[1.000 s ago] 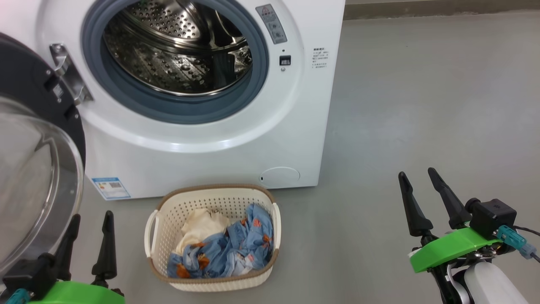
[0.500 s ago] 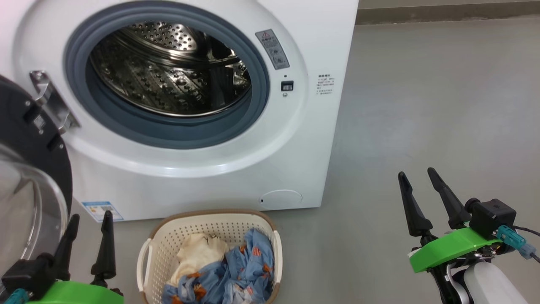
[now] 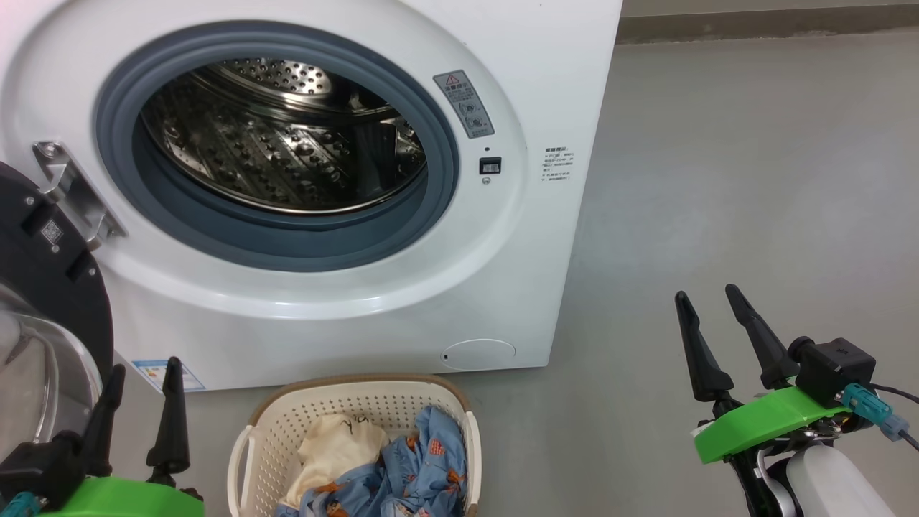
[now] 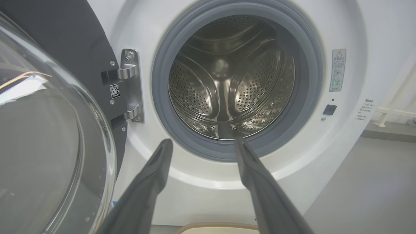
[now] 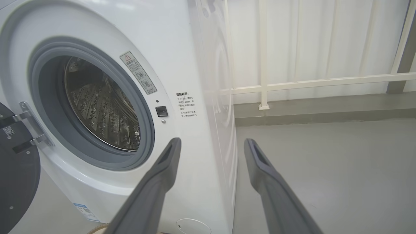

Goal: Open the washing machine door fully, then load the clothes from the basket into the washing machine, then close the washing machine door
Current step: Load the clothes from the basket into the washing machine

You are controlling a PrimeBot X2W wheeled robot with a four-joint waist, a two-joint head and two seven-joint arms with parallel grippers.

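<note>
The white washing machine (image 3: pixel 502 273) stands ahead with its steel drum (image 3: pixel 280 136) exposed and bare. Its door (image 3: pixel 43 301), black-rimmed with a clear glass bowl, hangs swung wide on the left hinge; the left wrist view shows the door (image 4: pixel 48 130) close by. The cream basket (image 3: pixel 352 445) sits on the floor below the opening, holding the clothes (image 3: pixel 380 470), a cream garment and blue printed fabric. My left gripper (image 3: pixel 143 373) is open beside the door, left of the basket. My right gripper (image 3: pixel 707 301) is open over bare floor to the right. Both hold nothing.
Grey floor (image 3: pixel 718 179) spreads to the right of the machine. A white railing (image 5: pixel 308 81) and a low kerb run behind it. A round flap (image 3: pixel 477 353) and a blue label (image 3: pixel 154 373) sit low on the machine's front.
I have driven closer to the machine, so machine and basket sit lower in the picture. Both grippers stay open and in the same places in view.
</note>
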